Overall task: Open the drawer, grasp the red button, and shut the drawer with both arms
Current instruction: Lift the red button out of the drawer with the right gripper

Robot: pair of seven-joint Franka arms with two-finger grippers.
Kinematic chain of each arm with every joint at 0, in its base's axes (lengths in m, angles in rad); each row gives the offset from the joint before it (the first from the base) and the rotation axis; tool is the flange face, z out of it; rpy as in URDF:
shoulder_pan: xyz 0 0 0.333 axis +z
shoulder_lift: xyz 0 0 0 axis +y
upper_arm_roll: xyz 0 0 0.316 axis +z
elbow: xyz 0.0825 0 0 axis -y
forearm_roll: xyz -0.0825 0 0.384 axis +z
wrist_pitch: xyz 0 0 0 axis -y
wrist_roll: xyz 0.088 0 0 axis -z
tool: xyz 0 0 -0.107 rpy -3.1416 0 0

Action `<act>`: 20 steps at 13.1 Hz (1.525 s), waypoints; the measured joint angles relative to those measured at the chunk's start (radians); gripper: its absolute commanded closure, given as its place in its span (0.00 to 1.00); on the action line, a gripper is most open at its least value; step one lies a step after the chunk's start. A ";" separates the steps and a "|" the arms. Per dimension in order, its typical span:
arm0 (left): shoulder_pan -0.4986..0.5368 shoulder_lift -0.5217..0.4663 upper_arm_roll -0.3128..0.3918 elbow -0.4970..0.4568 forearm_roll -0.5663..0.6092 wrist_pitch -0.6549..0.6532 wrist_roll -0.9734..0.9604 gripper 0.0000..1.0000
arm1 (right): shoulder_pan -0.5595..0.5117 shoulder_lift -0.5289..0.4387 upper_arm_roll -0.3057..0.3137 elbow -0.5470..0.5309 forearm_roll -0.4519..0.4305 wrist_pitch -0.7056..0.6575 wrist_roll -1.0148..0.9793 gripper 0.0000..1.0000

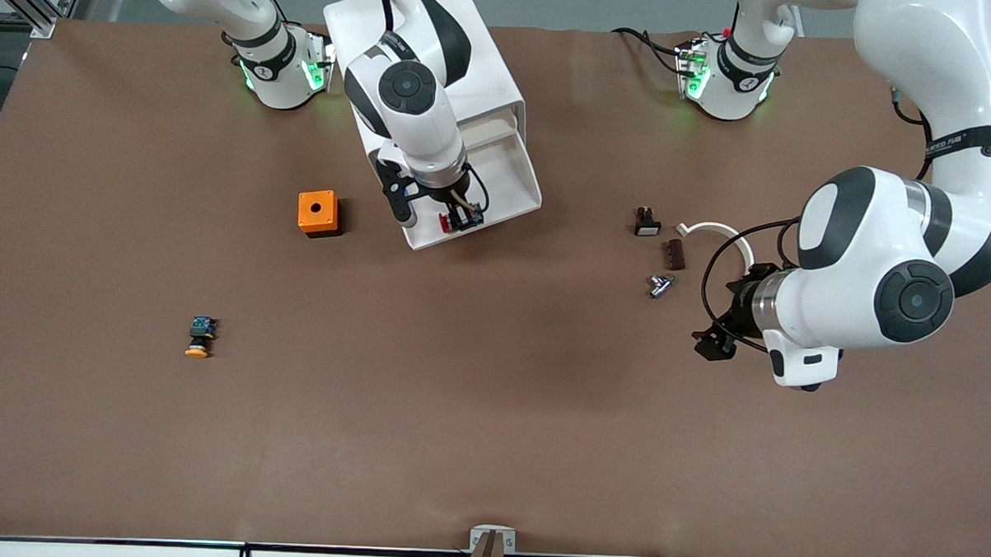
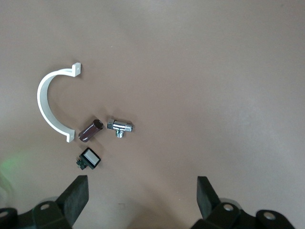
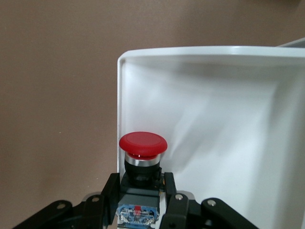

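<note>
Right end effector (image 1: 462,216) pinches one button (image 3: 142,155) over the drawer (image 1: 507,176); left end effector (image 2: 140,195), spread, waits.

- The drawer (image 1: 498,192) was a shallow white plastic tray. It stood pulled well out of the white cabinet (image 1: 437,54), its open end toward the front camera. Its inside (image 3: 214,124) was bare white, with low walls.
- The button (image 1: 448,221) had a red mushroom cap (image 3: 143,143), a silver collar, a black body and a blue-green back end. It sat in the drawer's corner nearest the front camera, toward the right arm's end, gripped at the body between the right gripper's (image 3: 143,200) fingers.
</note>
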 measured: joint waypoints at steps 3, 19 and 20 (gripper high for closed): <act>-0.001 -0.024 0.000 0.000 0.000 0.000 0.019 0.00 | 0.000 0.000 0.000 0.003 0.000 0.000 -0.015 1.00; -0.036 -0.042 -0.108 -0.033 0.000 -0.006 0.175 0.00 | -0.315 -0.001 -0.030 0.200 0.000 -0.269 -0.755 1.00; -0.043 -0.040 -0.110 -0.041 0.000 -0.007 0.175 0.00 | -0.348 -0.001 -0.031 0.200 0.000 -0.274 -0.825 1.00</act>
